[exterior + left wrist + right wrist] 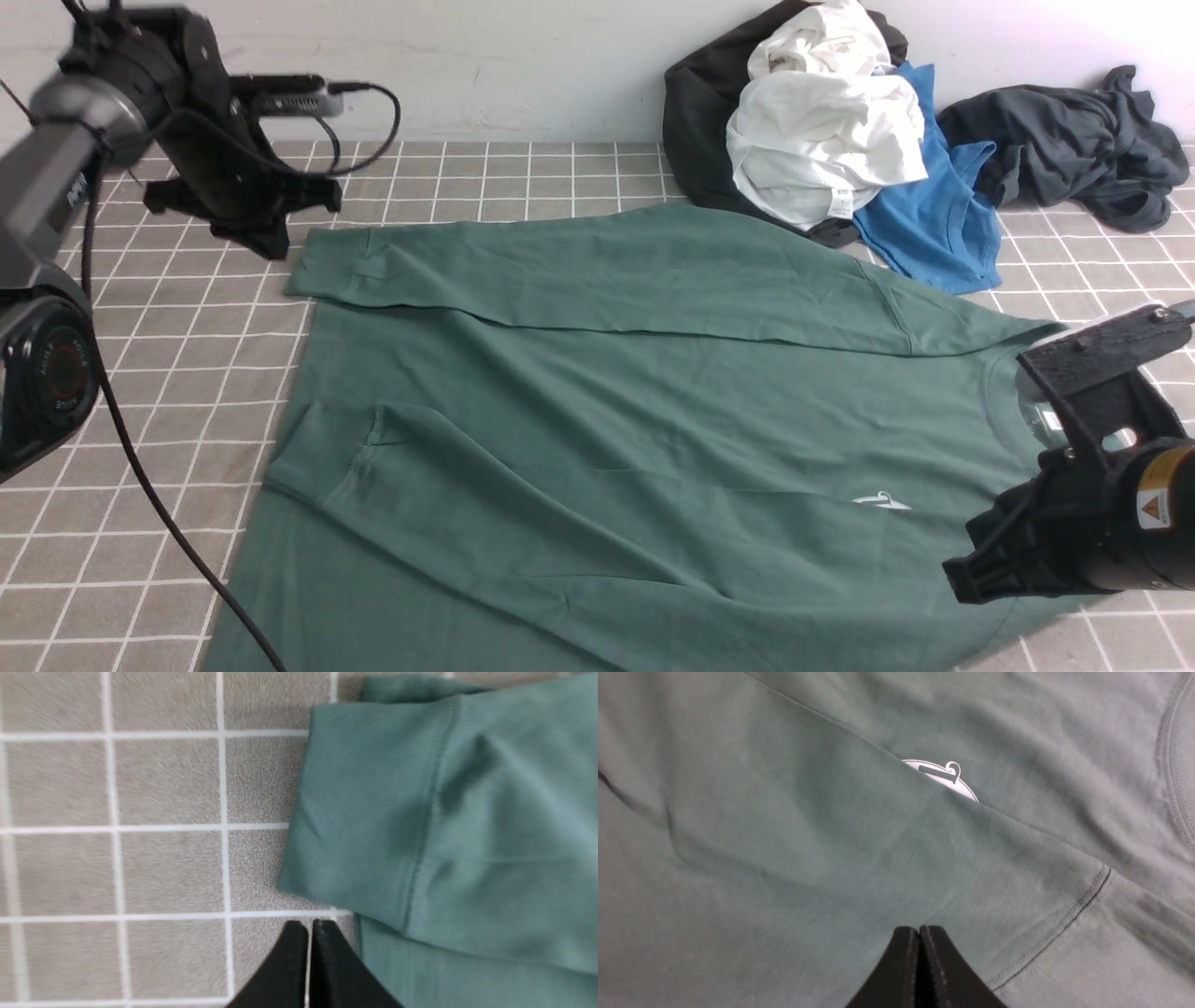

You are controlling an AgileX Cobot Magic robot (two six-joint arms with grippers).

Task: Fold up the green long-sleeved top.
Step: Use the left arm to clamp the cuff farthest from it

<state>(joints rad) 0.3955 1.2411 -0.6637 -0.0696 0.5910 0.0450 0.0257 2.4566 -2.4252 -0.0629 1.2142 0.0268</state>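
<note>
The green long-sleeved top (616, 411) lies flat on the tiled cloth, neck to the right, both sleeves folded across the body. Its white chest logo (881, 503) is half covered by the near sleeve and also shows in the right wrist view (945, 778). My left gripper (266, 245) is shut and empty, hovering beside the far sleeve's cuff (364, 812); its fingertips (299, 938) are over bare tiles. My right gripper (971, 571) is shut and empty above the top's near shoulder seam (1083, 900).
A heap of clothes lies at the back right: a white garment (822, 121), a bright blue T-shirt (934, 215) and a dark grey garment (1074, 149). The grey tiled cloth (187, 373) shows to the left of the top.
</note>
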